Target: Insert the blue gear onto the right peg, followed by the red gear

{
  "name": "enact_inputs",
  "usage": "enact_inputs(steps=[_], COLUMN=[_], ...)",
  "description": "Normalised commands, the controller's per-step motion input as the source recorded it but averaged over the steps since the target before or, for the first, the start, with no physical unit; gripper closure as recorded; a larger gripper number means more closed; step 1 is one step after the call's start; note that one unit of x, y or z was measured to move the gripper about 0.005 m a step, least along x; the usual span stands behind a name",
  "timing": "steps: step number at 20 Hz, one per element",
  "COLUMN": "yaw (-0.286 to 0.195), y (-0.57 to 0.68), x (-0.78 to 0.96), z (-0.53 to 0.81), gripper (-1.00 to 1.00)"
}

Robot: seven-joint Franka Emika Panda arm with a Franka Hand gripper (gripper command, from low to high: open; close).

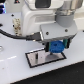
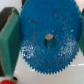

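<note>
Above the white plate (image 1: pixel 46 58) on the table (image 1: pixel 15 70), the tool (image 1: pixel 56 46) is clamped on the blue gear (image 1: pixel 56 47), which hangs off the surface just over the plate's 3 o'clock end in the exterior view. From the wrist view the blue gear (image 2: pixel 48 37) fills the picture, green pads (image 2: pixel 10 40) pressing its rim, its centre hole open; the red gear (image 2: pixel 7 81) peeks at the edge. A peg is visible in each view. Doing this step well likely means centring the hole over the right peg, keeping the gear level, and descending slowly before releasing.
</note>
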Motion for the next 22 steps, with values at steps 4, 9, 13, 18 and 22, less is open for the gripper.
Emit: enact_inputs(steps=[4, 9, 13, 18, 22], yaw=[0.0, 0.0, 0.0, 0.0, 0.0], y=[-0.16, -0.07, -0.16, -0.07, -0.03], x=[0.22, 0.07, 0.07, 0.14, 0.36], z=[0.35, 0.04, -0.12, -0.06, 0.37], gripper=[1.0, 1.0, 1.0, 1.0, 1.0])
